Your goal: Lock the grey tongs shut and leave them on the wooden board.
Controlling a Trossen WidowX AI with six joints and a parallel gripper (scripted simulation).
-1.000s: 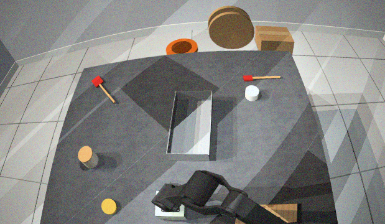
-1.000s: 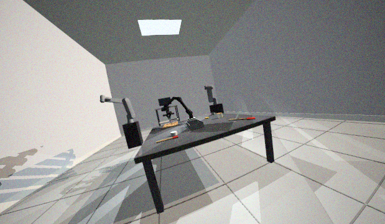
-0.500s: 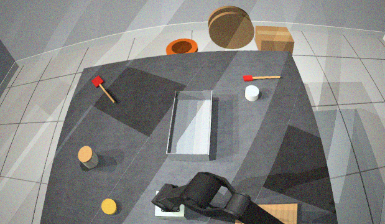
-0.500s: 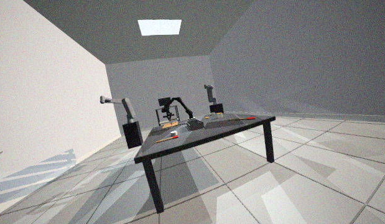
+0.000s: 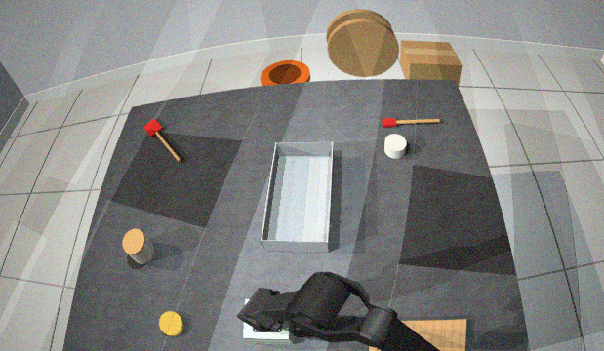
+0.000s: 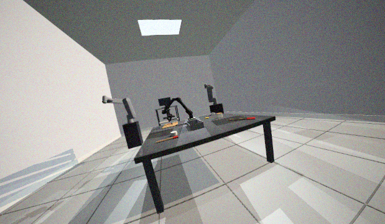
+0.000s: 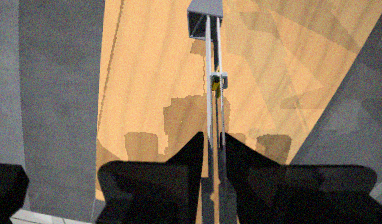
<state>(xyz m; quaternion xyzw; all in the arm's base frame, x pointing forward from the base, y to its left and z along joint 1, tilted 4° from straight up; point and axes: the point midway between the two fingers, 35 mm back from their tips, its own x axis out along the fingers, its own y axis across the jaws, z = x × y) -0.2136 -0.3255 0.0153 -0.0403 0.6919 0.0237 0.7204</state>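
The grey tongs (image 7: pixel 209 75) run upright through the wrist view, with their boxy end (image 7: pixel 204 17) at the top and their two thin arms close together, nearly parallel. A small yellow part and a grey clip sit between the arms. My gripper (image 7: pixel 211 136) (image 6: pixel 170 119) is shut on the tongs' arms, above the wooden board (image 7: pixel 142 60) (image 5: pixel 448 331) (image 6: pixel 170 125). Whether the tongs touch the board I cannot tell. The gripper and tongs are out of the top view. The roasting tin (image 5: pixel 297 246) (image 6: pixel 195 125) is empty.
Two red-headed tools (image 5: pixel 153 128) (image 5: pixel 388 122), a white cylinder (image 5: pixel 395 146), a tan-topped cylinder (image 5: pixel 135 241) and a yellow disc (image 5: pixel 171 324) stand or lie on the dark table (image 5: pixel 331 117). My arm (image 5: pixel 326 297) reaches from its pale base toward the board.
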